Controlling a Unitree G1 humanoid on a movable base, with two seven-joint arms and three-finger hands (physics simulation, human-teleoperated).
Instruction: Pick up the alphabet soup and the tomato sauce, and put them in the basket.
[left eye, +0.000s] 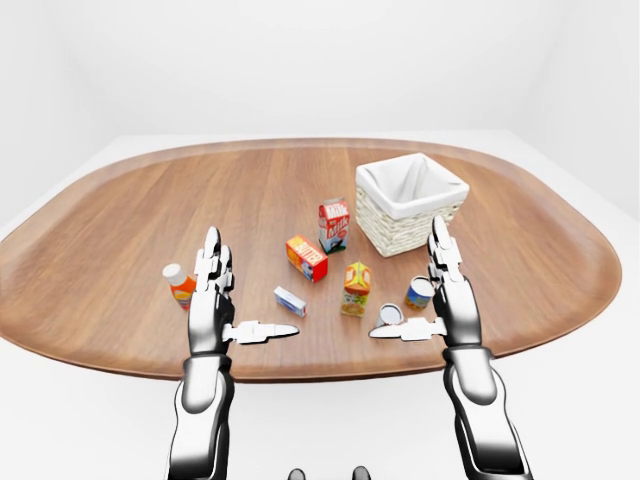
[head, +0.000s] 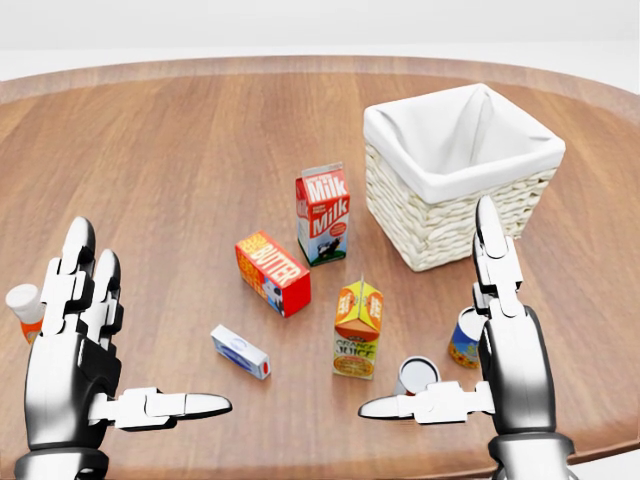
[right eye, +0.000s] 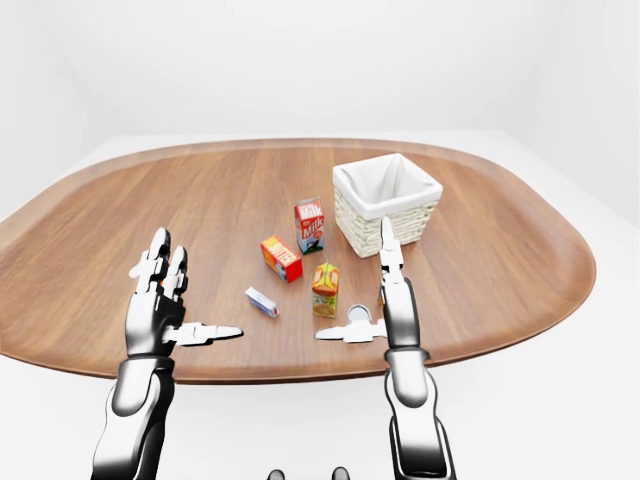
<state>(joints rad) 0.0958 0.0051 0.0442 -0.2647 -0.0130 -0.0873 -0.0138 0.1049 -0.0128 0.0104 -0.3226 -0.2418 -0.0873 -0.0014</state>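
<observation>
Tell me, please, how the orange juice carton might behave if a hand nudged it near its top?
The orange juice carton stands upright, tall on a small base, so it would probably tip rather than slide. Its flat sides mean it likely would not roll afterwards. Falling rightward in the head view, it might strike the nearby can.

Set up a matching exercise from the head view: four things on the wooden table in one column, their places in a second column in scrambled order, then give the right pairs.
Things:
1. white-lined woven wicker basket
2. red and white milk carton
3. small white and blue flat box
4. orange juice carton

Places, head view:
A. just left of the basket
B. upper right of the view
C. between the flat box and the two cans
D. lying below the red butter box

Pairs: 1-B, 2-A, 3-D, 4-C
</observation>
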